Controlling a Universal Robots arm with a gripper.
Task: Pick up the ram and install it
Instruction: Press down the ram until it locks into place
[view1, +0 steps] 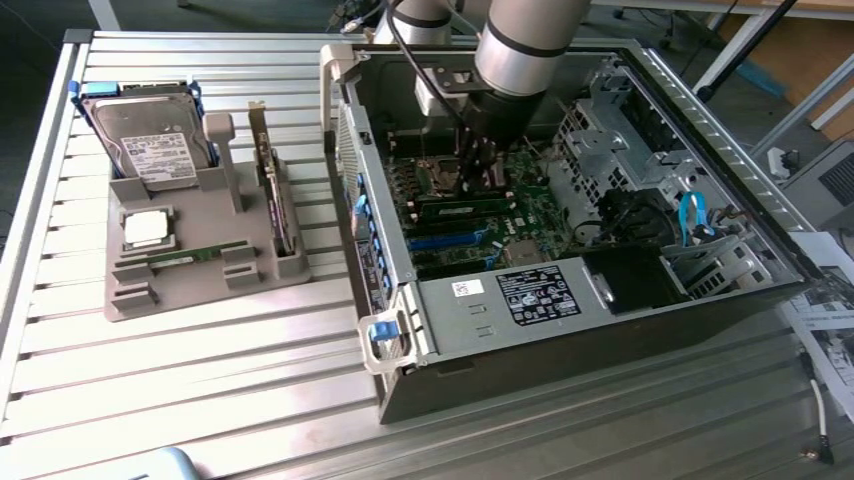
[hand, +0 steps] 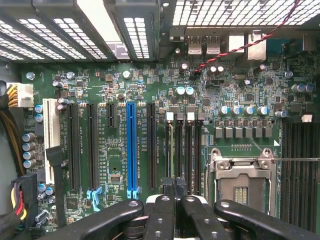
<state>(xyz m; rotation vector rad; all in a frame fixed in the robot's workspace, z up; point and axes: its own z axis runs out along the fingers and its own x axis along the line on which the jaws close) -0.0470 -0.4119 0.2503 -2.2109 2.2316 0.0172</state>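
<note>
My gripper (view1: 481, 178) reaches down into the open computer case (view1: 441, 330) and hangs over the motherboard (view1: 534, 225). Its black fingers are shut together with nothing visibly between them. Right under its tip a ram (view1: 461, 209) lies along the memory slots, a long narrow green stick with dark chips. In the wrist view the gripper (hand: 175, 187) sits over one end of the black memory slots (hand: 192, 150). The ram (hand: 172, 150) shows there as a thin edge in one slot. I cannot tell whether the fingertips touch it. A second ram (view1: 187, 256) stands on its long edge in the grey tray.
The grey tray (view1: 200, 292) at the exterior view's left also carries a hard drive (view1: 154, 145), a silver processor (view1: 144, 228) and an upright expansion card (view1: 276, 195). Beside the memory slots are the empty processor socket (hand: 242, 185) and a blue card slot (hand: 131, 150). Drive cages (view1: 601, 140) crowd the case's far side.
</note>
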